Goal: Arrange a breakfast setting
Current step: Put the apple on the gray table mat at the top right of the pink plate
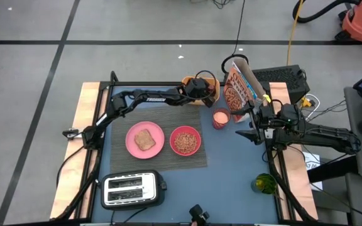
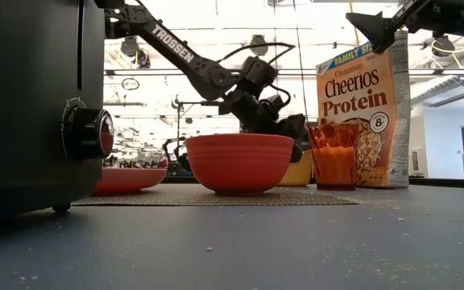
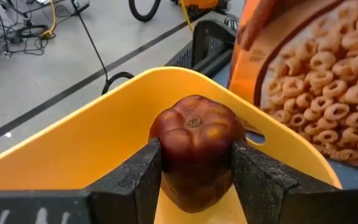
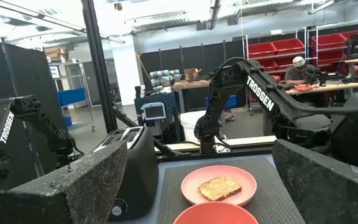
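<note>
A: Left claw (image 3: 194, 180) is clamped on the dark red fruit (image 3: 194, 158), one finger on each flank, over the yellow bin (image 3: 104, 137) at upper centre of the overhead frame. Side grip probably so it lifts clear of the bin walls.

B: Fruit orientation?

A: Roundish, no real long axis. Its dimpled end faces up toward the wrist camera.

B: Right side?

A: Right claw (image 1: 251, 127) is spread wide, holding nothing, parked at centre right beside the cereal box (image 1: 239, 88).

B: Setting so far?

A: Toast (image 1: 145, 139) on the plate (image 1: 144, 139), cereal-filled bowl (image 1: 185, 140) beside it, both on the placemat (image 1: 187, 119) mid-desk (image 1: 237, 169). Fruit likely goes there next.
</note>
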Robot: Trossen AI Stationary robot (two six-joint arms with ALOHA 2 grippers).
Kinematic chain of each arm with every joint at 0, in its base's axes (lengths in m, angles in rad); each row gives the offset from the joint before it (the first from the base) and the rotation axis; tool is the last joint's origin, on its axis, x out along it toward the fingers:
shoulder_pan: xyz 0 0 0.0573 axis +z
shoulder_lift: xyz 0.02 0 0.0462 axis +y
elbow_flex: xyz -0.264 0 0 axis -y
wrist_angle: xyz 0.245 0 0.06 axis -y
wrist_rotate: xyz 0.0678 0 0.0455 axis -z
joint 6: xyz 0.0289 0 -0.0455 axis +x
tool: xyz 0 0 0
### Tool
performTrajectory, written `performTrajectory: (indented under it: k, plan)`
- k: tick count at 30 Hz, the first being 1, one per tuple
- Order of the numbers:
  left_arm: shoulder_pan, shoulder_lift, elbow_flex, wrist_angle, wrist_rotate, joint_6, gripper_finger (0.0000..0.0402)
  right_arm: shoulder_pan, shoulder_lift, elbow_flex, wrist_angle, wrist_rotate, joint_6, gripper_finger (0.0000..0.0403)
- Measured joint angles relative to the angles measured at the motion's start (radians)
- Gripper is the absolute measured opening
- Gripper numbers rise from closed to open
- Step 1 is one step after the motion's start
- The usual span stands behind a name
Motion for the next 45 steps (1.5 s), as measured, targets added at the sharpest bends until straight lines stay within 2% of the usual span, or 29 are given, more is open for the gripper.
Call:
performTrajectory:
  k: [9,17,28,35,41,45]
  plan:
    - [0.011,-0.095,0.001,-0.064,0.004,-0.017,0.0177,0.0,0.0,0.0,-0.004,0.0,0.001,0.0393]
    - [0.015,-0.213,0.001,-0.251,0.074,-0.016,0.0177,0.0,0.004,0.0,-0.009,0.0,0.001,0.0393]
    - [0.014,-0.368,0.001,-0.513,0.349,-0.04,0.0177,0.003,0.056,0.0,0.0,0.002,0.001,0.0393]
    - [0.014,-0.46,0.001,-0.657,0.477,-0.05,0.0177,0.015,0.109,0.0,0.061,0.003,0.001,0.0393]
    - [0.012,-0.513,0.001,-0.712,0.608,-0.068,0.0177,0.045,0.162,0.0,0.169,0.004,0.001,0.0393]
    - [0.012,-0.527,0.001,-0.725,0.733,-0.085,0.0177,0.063,0.21,0.0,0.241,0.006,0.001,0.0393]
